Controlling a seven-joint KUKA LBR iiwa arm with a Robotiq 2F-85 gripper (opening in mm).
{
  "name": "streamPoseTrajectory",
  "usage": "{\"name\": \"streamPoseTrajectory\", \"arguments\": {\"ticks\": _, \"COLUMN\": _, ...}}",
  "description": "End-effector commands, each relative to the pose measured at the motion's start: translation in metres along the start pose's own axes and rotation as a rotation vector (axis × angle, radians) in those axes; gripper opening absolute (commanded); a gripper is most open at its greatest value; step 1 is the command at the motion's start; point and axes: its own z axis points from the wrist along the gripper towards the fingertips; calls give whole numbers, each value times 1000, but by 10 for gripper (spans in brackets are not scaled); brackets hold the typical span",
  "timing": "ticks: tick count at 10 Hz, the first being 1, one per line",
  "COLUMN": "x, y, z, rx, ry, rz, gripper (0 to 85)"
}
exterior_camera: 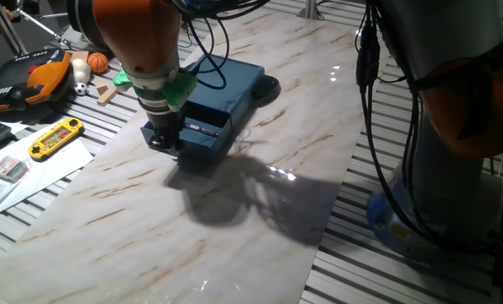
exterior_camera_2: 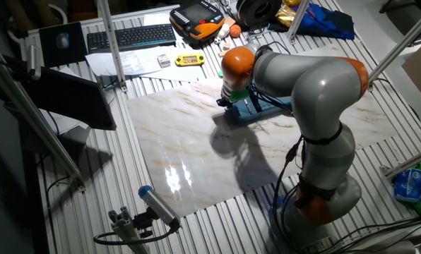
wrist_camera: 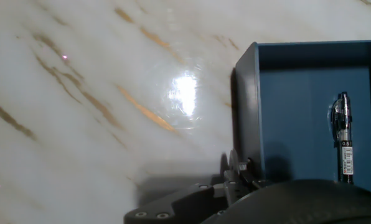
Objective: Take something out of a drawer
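My own hand covers the bottom end of the pen (wrist_camera: 343,140) and the near part of the drawer (wrist_camera: 297,112), whose right side runs off the picture. My fingers are shut.

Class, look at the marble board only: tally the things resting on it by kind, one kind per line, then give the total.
Dark blue box with its sliding drawer pulled open: 1
Slim dark pen with a white label, lying inside the drawer: 1
Dark round object beside the box: 1
Total: 3
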Motion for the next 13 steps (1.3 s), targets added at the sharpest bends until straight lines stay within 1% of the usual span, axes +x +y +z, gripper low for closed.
{"name": "streamPoseTrajectory", "arguments": {"ticks": 1, "x": 0, "y": 0, "z": 0, "rx": 2, "ry": 0, "rz": -2, "gripper": 0}}
{"name": "streamPoseTrajectory", "arguments": {"ticks": 6, "x": 0, "y": 0, "z": 0, "rx": 2, "ry": 3, "rz": 6, "gripper": 0}}
{"name": "streamPoseTrajectory", "arguments": {"ticks": 7, "x": 0, "y": 0, "z": 0, "rx": 1, "ry": 9, "rz": 18, "gripper": 0}}
{"name": "streamPoseTrajectory", "arguments": {"ticks": 8, "x": 0, "y": 0, "z": 0, "rx": 9, "ry": 25, "rz": 22, "gripper": 0}}
{"name": "streamPoseTrajectory", "arguments": {"ticks": 9, "x": 0, "y": 0, "z": 0, "rx": 24, "ry": 35, "rz": 19, "gripper": 0}}
{"name": "streamPoseTrajectory", "arguments": {"ticks": 10, "x": 0, "y": 0, "z": 0, "rx": 30, "ry": 38, "rz": 14, "gripper": 0}}
{"name": "streamPoseTrajectory", "arguments": {"ticks": 11, "x": 0, "y": 0, "z": 0, "rx": 32, "ry": 33, "rz": 14, "gripper": 0}}
{"name": "streamPoseTrajectory", "arguments": {"ticks": 12, "x": 0, "y": 0, "z": 0, "rx": 12, "ry": 24, "rz": 21, "gripper": 0}}
{"name": "streamPoseTrajectory", "arguments": {"ticks": 13, "x": 0, "y": 0, "z": 0, "rx": 5, "ry": 13, "rz": 14, "gripper": 0}}
